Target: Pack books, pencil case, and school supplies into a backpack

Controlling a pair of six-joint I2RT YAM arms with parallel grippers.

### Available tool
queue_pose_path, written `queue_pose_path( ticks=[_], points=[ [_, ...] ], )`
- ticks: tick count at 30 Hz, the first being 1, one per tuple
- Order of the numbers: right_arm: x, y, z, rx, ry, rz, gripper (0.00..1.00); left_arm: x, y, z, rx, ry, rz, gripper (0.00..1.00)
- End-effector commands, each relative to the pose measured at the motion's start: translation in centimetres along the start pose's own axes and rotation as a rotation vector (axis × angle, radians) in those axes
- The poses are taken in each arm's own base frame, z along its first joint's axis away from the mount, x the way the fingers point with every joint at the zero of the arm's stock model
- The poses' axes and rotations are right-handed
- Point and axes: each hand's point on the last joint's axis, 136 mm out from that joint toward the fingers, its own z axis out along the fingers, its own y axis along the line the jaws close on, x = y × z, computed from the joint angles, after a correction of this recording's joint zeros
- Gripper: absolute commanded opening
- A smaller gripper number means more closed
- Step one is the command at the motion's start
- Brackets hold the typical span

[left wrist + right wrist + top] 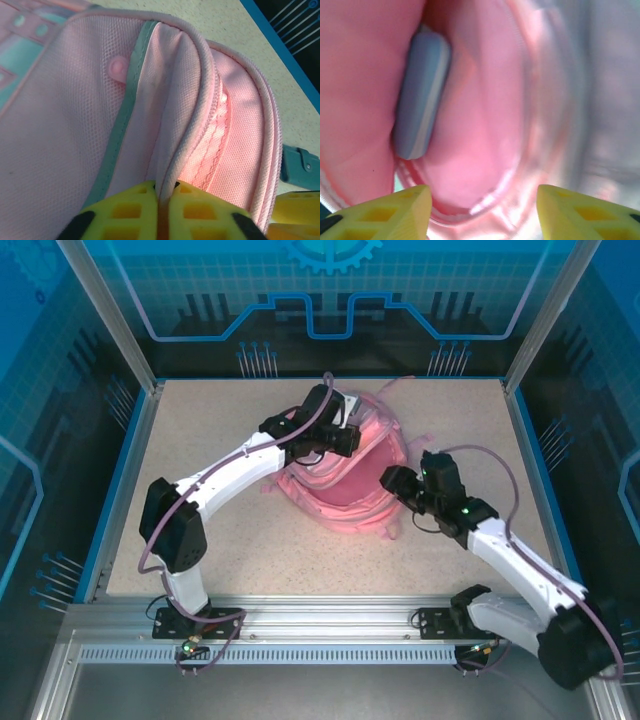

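Top external view: the backpack (345, 490) lies mid tabletop (200, 540), and both my arms reach it. Left wrist view: my left fingers (125, 212) pinch the rim of its opening. Right wrist view looks inside the bag: my right fingers (385, 212) stand apart and empty. The pencil case (420, 95) lies ahead, slightly left, with its long axis running away from them.

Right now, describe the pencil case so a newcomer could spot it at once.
Start at the big pink backpack in the middle of the table. Look into its open mouth, in front of the right gripper: the pencil case lies inside, against pink fabric. It is the one light blue thing there, a soft oblong pouch with a pale stripe.
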Motion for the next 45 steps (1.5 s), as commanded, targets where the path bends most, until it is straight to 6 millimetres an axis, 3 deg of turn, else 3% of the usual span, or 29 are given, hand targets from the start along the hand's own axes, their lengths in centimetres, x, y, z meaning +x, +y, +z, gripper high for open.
queue_pose_path(
  ticks=[1,5,8,12,17,24,29,35,39,45],
  points=[
    [-1.1,-3.3,-2.8,0.152,-0.093,-0.048,0.63,0.0,-0.2,-0.9,0.056,-0.012,-0.08,0.29],
    [-2.9,-1.0,-4.0,0.12,-0.138,-0.129,0.69,0.6,-0.3,-2.5,0.082,-0.026,-0.088,0.56],
    [-3.3,0.4,-3.4,0.108,-0.135,-0.193,0.72,1.1,1.0,-4.6,0.055,-0.046,-0.096,0.68],
    [-2.7,2.1,-2.2,0.088,-0.102,-0.266,0.78,2.9,4.3,-7.1,-0.031,-0.074,-0.133,0.75],
    [-2.0,5.5,-1.1,0.035,-0.059,-0.347,0.81,6.7,9.6,-9.0,-0.123,-0.092,-0.242,0.84],
    [0.0,8.4,1.3,0.006,0.049,-0.402,0.81,11.7,12.6,-9.2,-0.157,-0.135,-0.124,0.86],
    [1.1,9.9,2.5,-0.038,0.119,-0.388,0.8,13.8,12.2,-8.3,-0.095,-0.126,-0.041,0.83],
    [1.8,10.8,3.2,-0.066,0.158,-0.377,0.81,13.8,13.2,-7.5,-0.11,-0.115,-0.007,0.66],
    [2.1,10.8,3.4,-0.069,0.172,-0.373,0.81,13.1,12.7,-6.8,-0.053,-0.094,0.003,0.57],
    [2.1,10.7,3.3,-0.064,0.169,-0.369,0.81,12.5,12.4,-5.5,0.002,-0.044,-0.015,0.55]
  ],
)
